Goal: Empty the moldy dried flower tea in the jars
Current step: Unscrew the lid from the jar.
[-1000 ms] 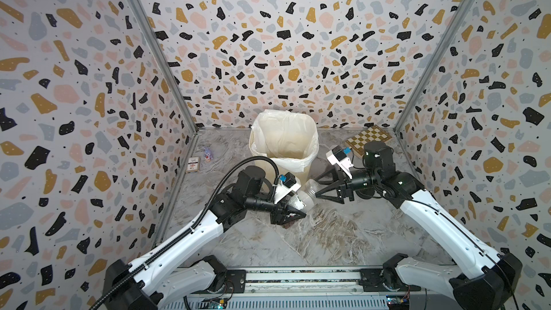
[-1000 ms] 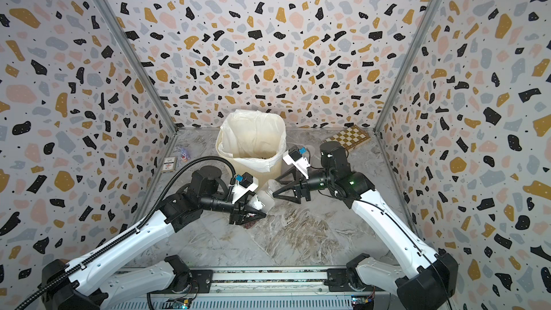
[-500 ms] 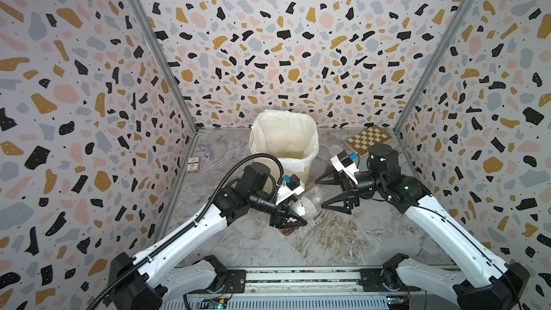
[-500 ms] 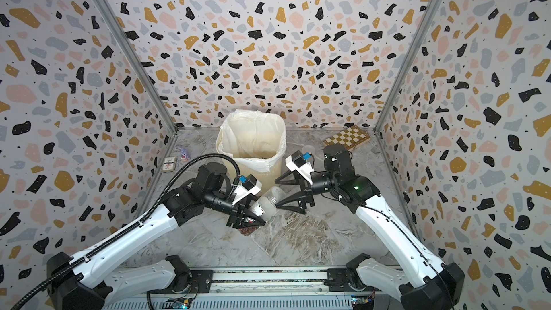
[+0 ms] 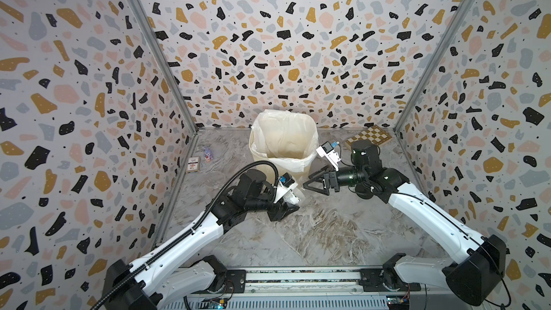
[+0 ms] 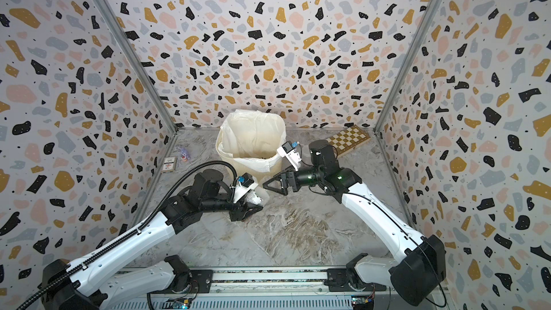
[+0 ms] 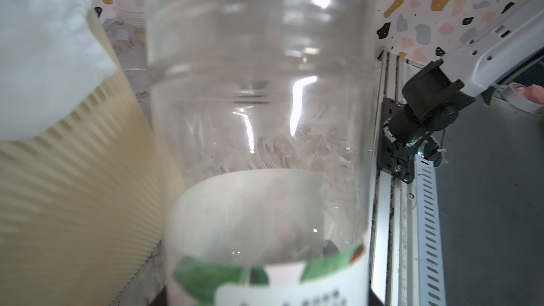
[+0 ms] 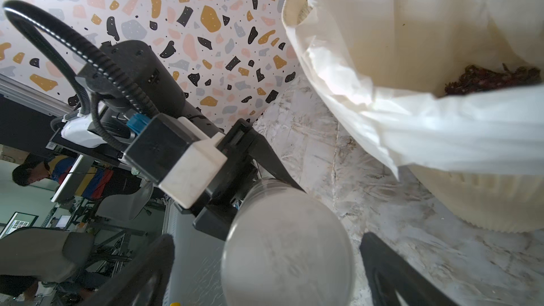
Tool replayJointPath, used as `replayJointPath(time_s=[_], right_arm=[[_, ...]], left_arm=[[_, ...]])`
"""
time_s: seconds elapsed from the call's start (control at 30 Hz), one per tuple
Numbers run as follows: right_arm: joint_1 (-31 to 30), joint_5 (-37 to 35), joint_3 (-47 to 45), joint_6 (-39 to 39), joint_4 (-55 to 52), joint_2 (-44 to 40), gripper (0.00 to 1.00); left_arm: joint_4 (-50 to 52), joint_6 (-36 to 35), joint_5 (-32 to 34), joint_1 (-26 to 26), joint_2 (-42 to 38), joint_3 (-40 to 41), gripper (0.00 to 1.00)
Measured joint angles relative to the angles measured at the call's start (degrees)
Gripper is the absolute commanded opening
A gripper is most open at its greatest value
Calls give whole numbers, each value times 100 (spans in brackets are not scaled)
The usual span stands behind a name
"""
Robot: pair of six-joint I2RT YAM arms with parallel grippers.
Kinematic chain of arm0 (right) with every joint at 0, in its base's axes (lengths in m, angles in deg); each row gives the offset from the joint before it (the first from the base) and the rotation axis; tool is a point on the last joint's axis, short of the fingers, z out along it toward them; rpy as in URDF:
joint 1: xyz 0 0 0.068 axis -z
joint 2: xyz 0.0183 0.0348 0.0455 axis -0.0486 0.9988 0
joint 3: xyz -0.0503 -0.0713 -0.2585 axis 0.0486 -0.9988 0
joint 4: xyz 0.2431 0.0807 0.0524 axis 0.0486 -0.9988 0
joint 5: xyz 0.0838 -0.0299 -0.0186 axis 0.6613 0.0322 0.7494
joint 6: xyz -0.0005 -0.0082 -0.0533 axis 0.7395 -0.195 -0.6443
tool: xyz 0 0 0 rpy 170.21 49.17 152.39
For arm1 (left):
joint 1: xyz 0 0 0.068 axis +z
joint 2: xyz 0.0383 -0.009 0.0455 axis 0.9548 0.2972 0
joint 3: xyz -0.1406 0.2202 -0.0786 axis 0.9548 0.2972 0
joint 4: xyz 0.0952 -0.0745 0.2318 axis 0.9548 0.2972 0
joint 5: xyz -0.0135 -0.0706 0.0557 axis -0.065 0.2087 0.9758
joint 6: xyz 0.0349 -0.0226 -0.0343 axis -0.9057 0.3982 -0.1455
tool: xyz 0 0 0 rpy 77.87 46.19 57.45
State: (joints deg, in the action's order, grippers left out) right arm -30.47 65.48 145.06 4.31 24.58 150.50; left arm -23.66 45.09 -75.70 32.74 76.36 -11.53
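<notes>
A clear jar (image 5: pixel 293 197) (image 6: pixel 257 197) with a green-and-white label (image 7: pixel 265 278) lies on its side above the table in front of the bin, and my left gripper (image 5: pixel 283 207) (image 6: pixel 248 207) (image 7: pixel 265 295) is shut on its body. Its white lid (image 8: pixel 287 248) faces my right gripper (image 5: pixel 311 184) (image 6: pixel 272 186) (image 8: pixel 273 275), which is open wide. The right fingers (image 8: pixel 391 272) stand on either side of the lid without touching it. Dark reddish tea bits (image 8: pixel 488 80) lie inside the bin's bag. I make out no tea through the jar's wall (image 7: pixel 259 98).
The cream ribbed bin (image 5: pixel 283 144) (image 6: pixel 250 141) (image 7: pixel 73 186) (image 8: pixel 485 201) with its white bag stands at mid-back, close behind both grippers. A chessboard (image 5: pixel 368 138) (image 6: pixel 347 141) lies back right. A card box (image 5: pixel 193 164), a small toy (image 5: pixel 207 155) and a clear round piece (image 5: pixel 216 178) lie at left.
My right gripper has stayed open at the jar's lid and moved a little to the left. The left gripper has kept hold of the jar and shifted it slightly.
</notes>
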Motion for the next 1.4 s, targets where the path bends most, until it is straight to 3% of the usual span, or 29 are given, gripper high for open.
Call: replayJointPath(time_s=[0.43, 0.67, 0.97, 1.13, 1.23, 1.4], right_arm=[[-52, -240, 20, 116, 57, 188, 68], [-61, 26, 20, -442, -59, 114, 56], [-22, 1235, -529, -1792, 192, -868, 56], [-13, 1965, -533, -2441, 133, -990, 61], [-11, 2127, -485, -2774, -101, -951, 70], [-2, 1871, -378, -2780, -411, -833, 93]], left_arm=[[-190, -22, 306, 0, -149, 92, 56], [-81, 59, -212, 35, -151, 63, 57], [640, 219, -2332, 39, 11, -527, 57], [933, 291, -3327, 28, 181, -719, 57], [1222, 203, -3615, 26, 350, -844, 57], [1325, -26, -3556, 26, 439, -916, 57]])
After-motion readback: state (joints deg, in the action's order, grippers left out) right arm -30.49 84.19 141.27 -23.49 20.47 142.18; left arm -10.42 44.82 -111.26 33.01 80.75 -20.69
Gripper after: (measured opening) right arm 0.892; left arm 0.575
